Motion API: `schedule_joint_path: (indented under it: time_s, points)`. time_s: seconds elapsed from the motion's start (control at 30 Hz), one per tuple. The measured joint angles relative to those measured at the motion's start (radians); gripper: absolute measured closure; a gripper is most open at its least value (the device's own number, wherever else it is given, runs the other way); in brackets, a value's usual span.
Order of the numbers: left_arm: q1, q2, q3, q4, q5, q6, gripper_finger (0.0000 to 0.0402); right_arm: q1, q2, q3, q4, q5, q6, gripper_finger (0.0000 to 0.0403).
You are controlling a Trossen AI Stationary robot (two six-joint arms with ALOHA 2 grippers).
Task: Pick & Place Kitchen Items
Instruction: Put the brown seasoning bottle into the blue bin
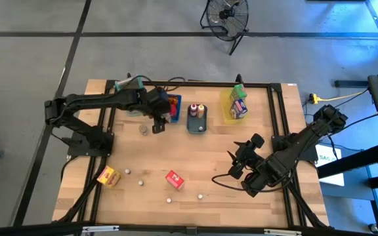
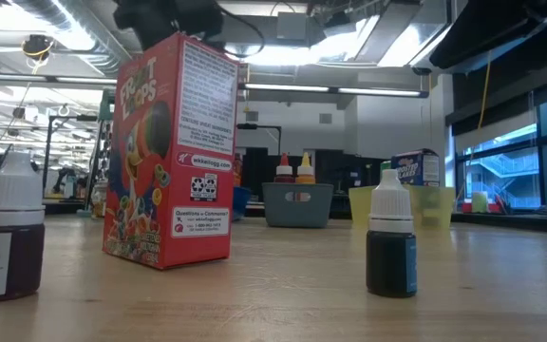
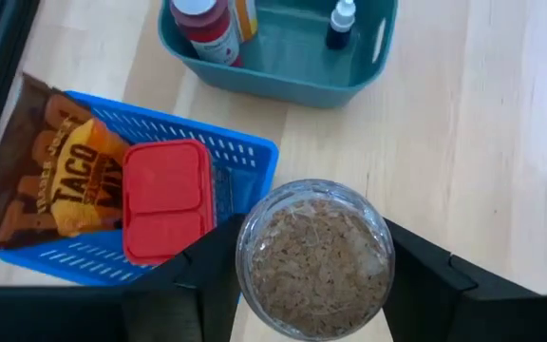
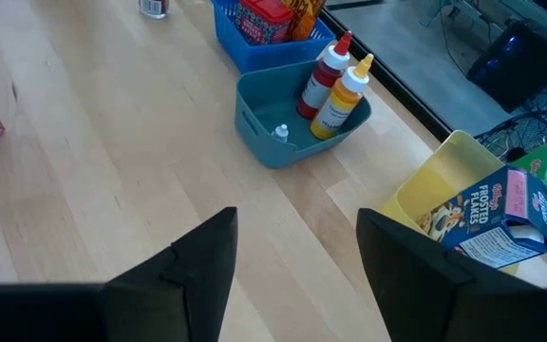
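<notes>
My left gripper (image 1: pixel 157 126) is beside the blue tray (image 1: pixel 174 108) and shut on a clear jar of brown flakes (image 3: pixel 314 258). In the high view the gripper hides that jar. Another small jar (image 1: pixel 143 130) stands on the table to its left. My right gripper (image 1: pixel 241 160) is open over the table's right near part and holds nothing (image 4: pixel 297 275). A red cereal carton (image 1: pixel 174 178) stands upright on the table, a yellow-orange carton (image 1: pixel 108 175) lies near the left edge, and several tiny white-capped bottles (image 1: pixel 142 183) stand around them. My left gripper pinches the jar's round wall (image 3: pixel 247 261) between its two fingers, one on each opposite side, coming from above and pointing down. The jar is upright, top toward the camera. It is lifted off the table.
The blue tray (image 3: pixel 240 152) holds a brown taco packet (image 3: pixel 60 180) and a red carton (image 3: pixel 164 199). The grey tray (image 1: pixel 197 126) holds a red and a yellow bottle and a small dropper bottle (image 3: pixel 342 24). The yellow tray (image 4: pixel 416 195) holds a cereal carton. Bare wood lies between the arms.
</notes>
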Motion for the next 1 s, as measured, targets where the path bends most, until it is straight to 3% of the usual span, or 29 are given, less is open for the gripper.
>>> schedule_joint_path:
  time_s: [0.6,1.0]
  points:
    - [0.056,0.163,0.000,0.097,-0.006,0.017,0.0206,0.000,0.004,0.000,0.004,-0.008,-0.003,0.0185]
    - [0.090,0.180,0.000,0.107,-0.008,0.010,0.0205,0.000,0.004,0.000,0.005,-0.008,-0.003,0.0185]
